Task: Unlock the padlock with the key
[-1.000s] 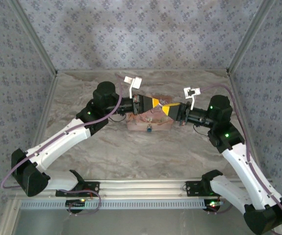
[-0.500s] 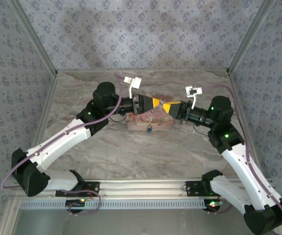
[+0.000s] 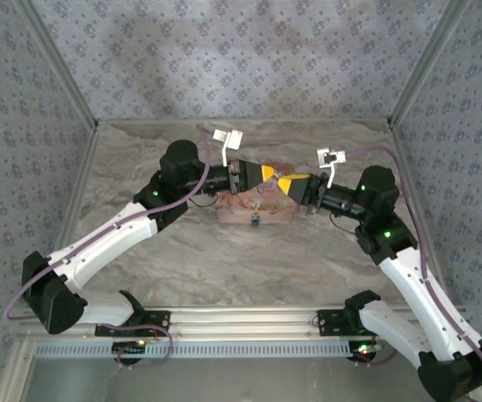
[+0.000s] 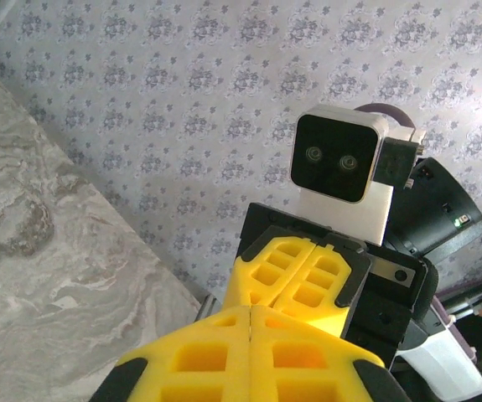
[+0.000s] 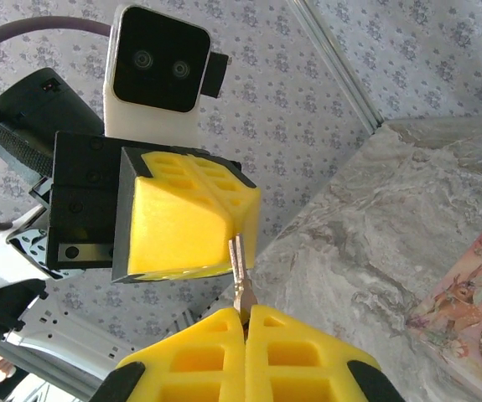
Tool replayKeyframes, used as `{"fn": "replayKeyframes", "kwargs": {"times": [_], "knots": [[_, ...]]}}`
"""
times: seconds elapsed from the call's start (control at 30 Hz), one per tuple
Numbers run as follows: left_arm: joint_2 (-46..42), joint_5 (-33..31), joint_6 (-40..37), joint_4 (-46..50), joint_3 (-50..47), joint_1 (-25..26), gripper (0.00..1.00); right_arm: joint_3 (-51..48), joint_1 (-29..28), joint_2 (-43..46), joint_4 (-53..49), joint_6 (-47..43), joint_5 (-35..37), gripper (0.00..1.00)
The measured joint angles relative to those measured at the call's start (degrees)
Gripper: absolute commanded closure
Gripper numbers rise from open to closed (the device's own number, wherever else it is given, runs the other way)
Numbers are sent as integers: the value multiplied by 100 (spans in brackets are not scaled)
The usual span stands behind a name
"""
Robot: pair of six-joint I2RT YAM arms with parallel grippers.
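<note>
A: Pinching key (image 5: 238, 268) in right claw (image 5: 246, 311), mid-air. Why?
B: Prob. for regrip: meets left claw (image 5: 228, 219), pressed together, at key tip; hold unclear. Padlock (image 3: 256, 220) below, on pink box's (image 3: 232, 211) near edge.

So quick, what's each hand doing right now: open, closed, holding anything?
Left hand: closed, nothing visible in it.
Right hand: closed on the key.

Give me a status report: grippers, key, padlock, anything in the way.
Right gripper shut on key. Left gripper shut, facing it. Padlock on pink box, untouched. Nothing in the way.
</note>
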State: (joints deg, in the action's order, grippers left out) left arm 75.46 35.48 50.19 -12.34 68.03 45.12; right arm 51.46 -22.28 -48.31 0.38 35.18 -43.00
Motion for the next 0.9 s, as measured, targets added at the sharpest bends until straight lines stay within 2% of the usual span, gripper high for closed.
{"fn": "replayKeyframes", "kwargs": {"times": [0.07, 0.13, 0.17, 0.3, 0.33, 0.4, 0.57, 0.7, 0.77, 0.9], "knots": [[11, 0, 2, -35, 0, 2, 100, -2, 0, 2, 0, 0, 22, 97], [11, 2, -4, -39, 0, 2, 88, -2, 0, 2, 0, 0, 26, 97], [11, 2, -13, -48, 0, 2, 86, -2, 0, 2, 0, 0, 35, 97], [68, 4, 24, -74, 0, 66, 84, -7, -9, 4, 4, 0, 83, 98], [83, 4, 24, -76, 0, 68, 85, -11, -11, 7, 4, 2, 107, 98], [107, 0, 37, -72, 0, 76, 94, -20, -11, 7, 15, 28, 120, 98], [149, -20, 2, -101, 7, 74, 100, -26, -9, 22, 17, 111, 175, 96], [160, -17, 2, -118, 7, 74, 100, -35, -9, 35, 15, 129, 192, 95], [160, -17, 2, -120, 7, 76, 100, -44, -9, 48, 15, 144, 214, 84], [192, -13, -2, -120, 7, 160, 100, -116, 15, 125, 22, 173, 282, 83]]}}
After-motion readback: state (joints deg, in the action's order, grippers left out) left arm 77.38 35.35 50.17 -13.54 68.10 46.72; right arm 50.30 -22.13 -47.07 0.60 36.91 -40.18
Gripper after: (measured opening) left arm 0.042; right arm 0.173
